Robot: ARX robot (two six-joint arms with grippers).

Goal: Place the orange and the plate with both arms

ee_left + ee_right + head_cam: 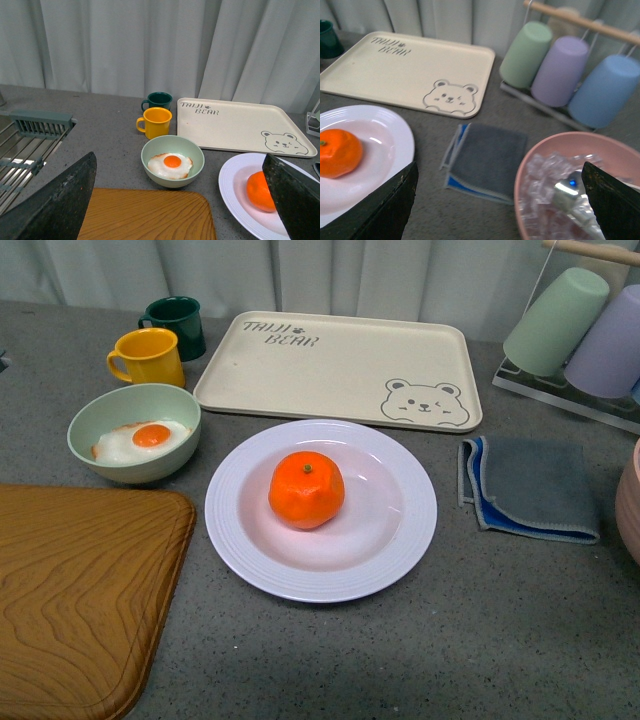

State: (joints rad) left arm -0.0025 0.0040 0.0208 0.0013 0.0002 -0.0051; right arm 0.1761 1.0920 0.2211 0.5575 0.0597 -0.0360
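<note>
The orange [306,490] sat stem dot up in the middle of the plate [400,550], and the plate lay flat on the grey desk [480,640], approx. centre in the front view. Just behind it lay the cream bear tray [330,370]. To its left stood the pale green bowl [100,415] w/ a fried egg [145,438] in it, close to the plate's rim but not touching. A yellow mug [150,357] and a dark green mug [178,325] stood behind the bowl, and a wooden board [80,590] lay at front left. To the plate's right lay a folded grey-blue cloth [530,488], apart from the rim. My L claw [178,156] was spread wide w/ its fingers [55,200] gripping nothing. My R claw [499,164] was also spread wide and gripping nothing (a pink bowl [560,150] of clear, ice-like bits lay under it). Neither claw touched the orange or plate.
</note>
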